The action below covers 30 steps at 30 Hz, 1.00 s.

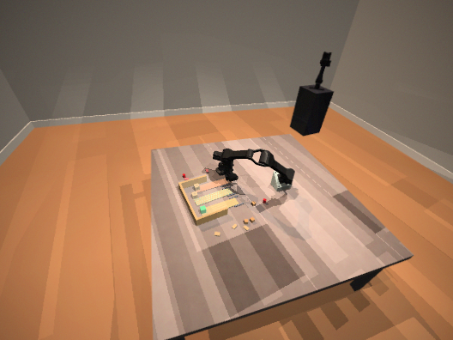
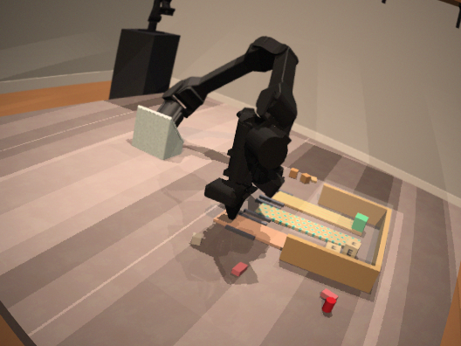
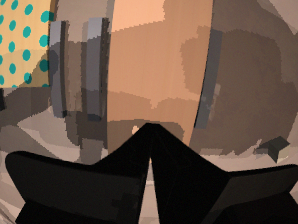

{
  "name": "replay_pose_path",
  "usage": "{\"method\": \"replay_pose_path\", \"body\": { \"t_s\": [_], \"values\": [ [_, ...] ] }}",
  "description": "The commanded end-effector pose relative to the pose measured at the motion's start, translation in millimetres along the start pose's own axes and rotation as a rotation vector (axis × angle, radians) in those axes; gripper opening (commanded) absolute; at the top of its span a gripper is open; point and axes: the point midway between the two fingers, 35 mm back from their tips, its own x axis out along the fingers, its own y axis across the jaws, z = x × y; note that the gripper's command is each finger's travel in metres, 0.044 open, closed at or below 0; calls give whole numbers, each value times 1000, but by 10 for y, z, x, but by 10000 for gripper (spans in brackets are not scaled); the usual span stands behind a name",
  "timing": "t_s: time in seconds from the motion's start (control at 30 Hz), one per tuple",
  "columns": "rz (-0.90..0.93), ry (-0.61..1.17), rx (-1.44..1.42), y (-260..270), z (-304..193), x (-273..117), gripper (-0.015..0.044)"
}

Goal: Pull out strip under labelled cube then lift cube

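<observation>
In the exterior view, left to right, a small pale cube [image 2: 196,238] sits first. Next comes the black two-finger gripper [image 1: 232,178] [image 2: 233,215] [image 3: 150,129]. It is clenched with nothing in it and points down by the front end of the flat orange strip [image 1: 212,185] [image 2: 266,235] [image 3: 155,65], maybe to pull or push there. Thin grey rails [image 2: 240,232] [image 3: 209,80] run beside the strip, likely to keep it straight. The teal-spotted yellow strip [image 1: 214,197] [image 2: 306,224] [image 3: 22,30] lies next to it.

Two tan cubes with letters [image 2: 350,249] sit near the back of the low wooden frame [image 1: 187,204] [image 2: 327,262], past the gripper and well apart from it. The frame is near the table's left edge in the top view. One must be the task's cube, but its strip is hard to tell. A plain green cube [image 1: 202,209] [image 2: 360,222] sits at the frame's other side.
</observation>
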Motion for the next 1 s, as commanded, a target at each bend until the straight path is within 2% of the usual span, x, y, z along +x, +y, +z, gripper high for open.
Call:
{"method": "replay_pose_path", "body": {
  "t_s": [0.0, 0.97],
  "values": [
    [3, 22, 9, -1, -128, 48, 0],
    [2, 23, 10, -13, -569, 44, 0]
  ]
}}
